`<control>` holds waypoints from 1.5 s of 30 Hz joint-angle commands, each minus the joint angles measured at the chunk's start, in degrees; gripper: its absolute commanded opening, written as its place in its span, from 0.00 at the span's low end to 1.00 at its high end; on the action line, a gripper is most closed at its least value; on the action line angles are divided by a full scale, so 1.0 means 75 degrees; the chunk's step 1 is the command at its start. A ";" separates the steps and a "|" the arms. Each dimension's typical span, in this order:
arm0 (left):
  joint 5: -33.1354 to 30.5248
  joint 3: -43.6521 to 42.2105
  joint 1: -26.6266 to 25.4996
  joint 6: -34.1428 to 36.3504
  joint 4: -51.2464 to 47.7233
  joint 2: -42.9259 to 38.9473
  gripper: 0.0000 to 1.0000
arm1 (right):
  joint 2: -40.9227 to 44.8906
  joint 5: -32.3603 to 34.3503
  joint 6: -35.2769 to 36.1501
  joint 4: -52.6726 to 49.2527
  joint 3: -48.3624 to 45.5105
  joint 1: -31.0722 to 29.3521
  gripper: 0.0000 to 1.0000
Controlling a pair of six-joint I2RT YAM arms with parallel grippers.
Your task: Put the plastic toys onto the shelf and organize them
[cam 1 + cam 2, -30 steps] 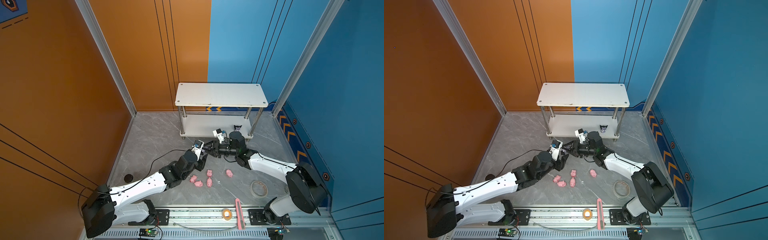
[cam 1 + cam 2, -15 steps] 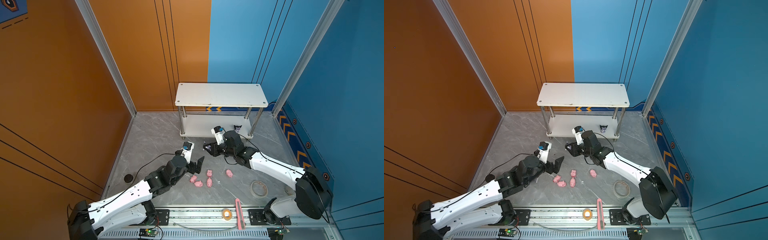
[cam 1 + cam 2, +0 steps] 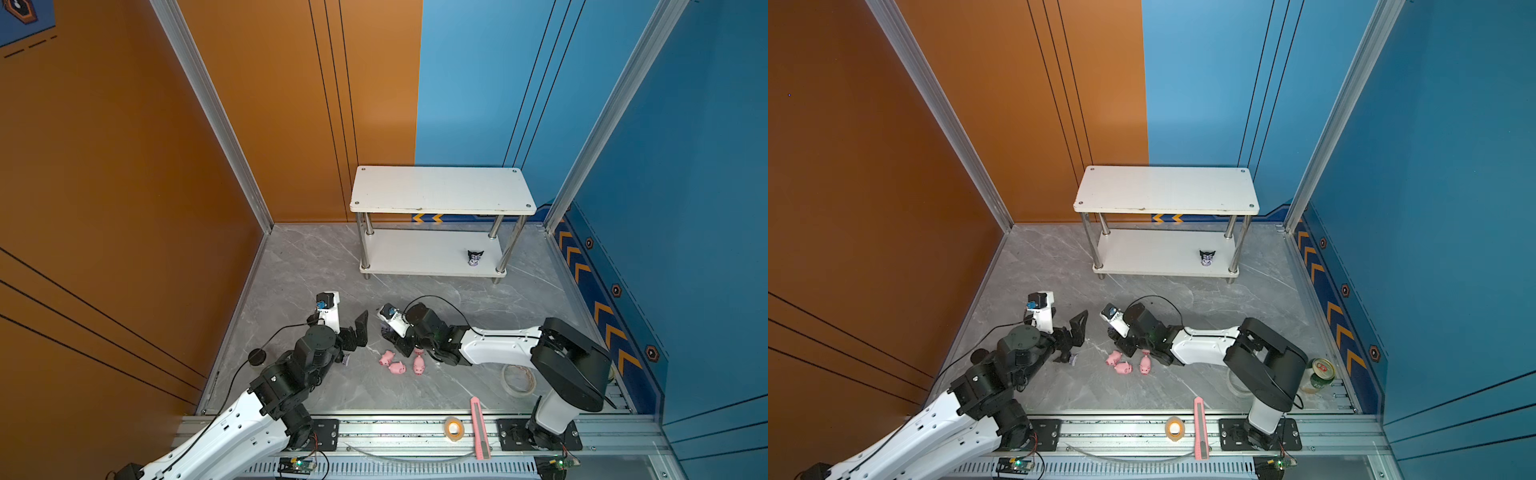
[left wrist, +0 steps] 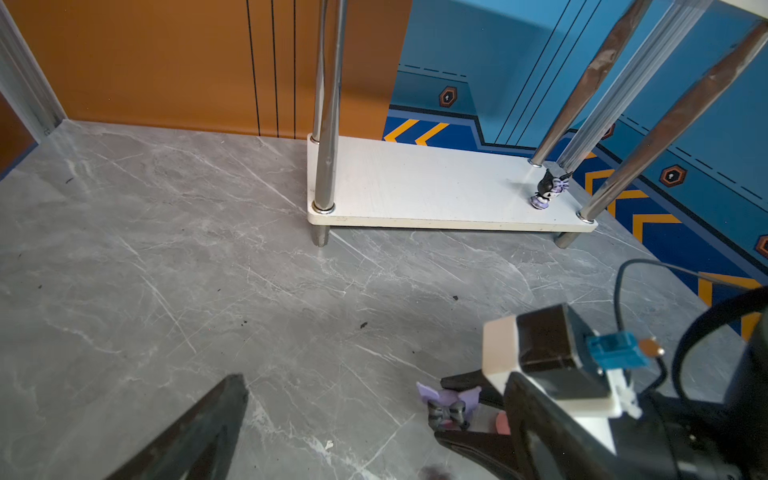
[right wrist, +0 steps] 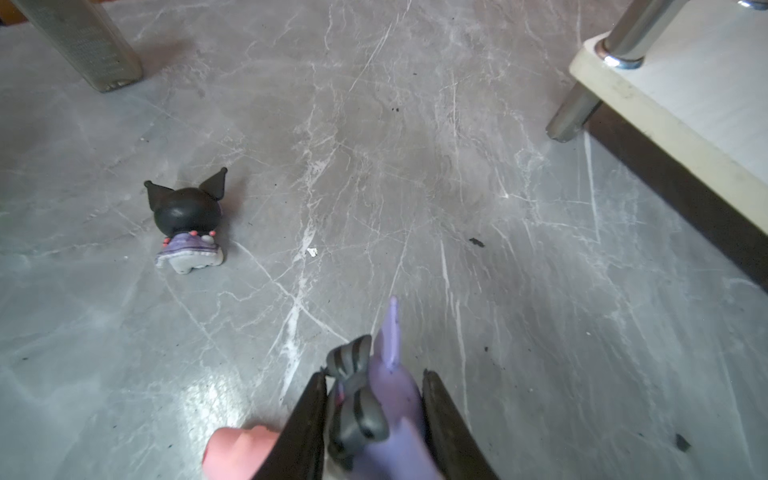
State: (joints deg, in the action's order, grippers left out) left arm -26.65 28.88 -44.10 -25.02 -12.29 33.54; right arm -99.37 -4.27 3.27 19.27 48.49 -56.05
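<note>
**A:** What is noted of materials and shapes?

**B:** A gray surface (image 3: 316, 266) is seen, veined like marble and faintly glossy. The shelf (image 3: 440, 189) is made of two flat white rectangular boards. These are joined by four chrome tube legs, with screws set at the corners. The pigs (image 3: 397, 368) are small, rounded and molded in smooth pink plastic.

**A:** What is held, and where?

**B:** One black-eared figurine (image 3: 475, 257) is stood upright on the lower board, near the right front leg. A second black-eared figurine (image 5: 187, 224) is seen from behind on the surface, just beside the left gripper (image 3: 355, 338). That gripper's jaws are spread wide and grip nothing. A lilac figurine (image 5: 395, 399) with a gray striped bow is clamped between the narrowed jaws of the right gripper (image 5: 374, 376), low over the surface. Three pigs are clustered on the surface just beside that gripper. A further pink shape is glimpsed against one of its fingers.

**A:** And edges, and room?

**B:** Open surface is found between both grippers and the shelf's front edge. The scene is closed in by orange and blue walls (image 3: 291, 124). On the near metal rail (image 3: 415, 424) a pink utility knife (image 3: 478, 430) and a small tape roll (image 3: 454, 428) are laid. A larger tape roll (image 3: 517, 380) is seen by the right arm's base
</note>
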 commanded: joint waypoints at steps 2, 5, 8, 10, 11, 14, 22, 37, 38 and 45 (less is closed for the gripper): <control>0.0565 -0.0116 0.0263 -0.0340 -0.0009 0.0420 0.98 | -0.0552 -0.0057 0.0136 0.1091 0.0196 -0.0094 0.10; 0.0686 -0.0095 0.0341 -0.0385 0.0127 0.0748 0.98 | -0.0814 -0.0029 0.0106 0.1428 0.0120 -0.0184 0.11; 0.0772 -0.0077 0.0387 -0.0397 0.0442 0.0988 0.98 | -0.0965 -0.0016 0.0023 0.1962 -0.0102 -0.0213 0.12; 0.0838 -0.0055 0.0433 -0.0423 0.0496 0.1141 0.98 | -0.1065 -0.0005 -0.0015 0.2305 -0.0232 -0.0214 0.15; 0.0873 -0.0048 0.0458 -0.0434 0.0513 0.1219 0.98 | -0.1131 -0.0009 -0.0035 0.2469 -0.0295 -0.0219 0.16; 0.0967 0.0055 0.0480 -0.0488 0.0539 0.1483 0.98 | -0.1293 -0.0121 -0.0052 0.2779 -0.0445 -0.0214 0.22; 0.1113 0.0003 0.0492 -0.0802 0.0955 0.2098 0.98 | -0.1238 -0.0092 -0.0198 0.3034 -0.0707 -0.0055 0.41; 0.1144 -0.0261 0.0467 -0.1014 0.1065 0.1922 0.98 | -0.0278 -0.0104 -0.1184 0.3277 -0.1754 0.0308 0.51; 0.1134 -0.0307 0.0469 -0.1027 0.1059 0.1877 0.98 | -0.0116 -0.0212 -0.1264 0.3116 -0.1747 0.0321 0.51; 0.1032 -0.0570 0.0478 -0.1064 0.1103 0.1623 0.98 | 0.1119 -0.0560 -0.2245 0.1081 -0.1496 0.0464 0.58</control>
State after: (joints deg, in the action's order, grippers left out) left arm -19.00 25.65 -40.56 -32.67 -4.03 46.57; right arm -93.97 -7.27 -8.34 37.01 35.86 -53.25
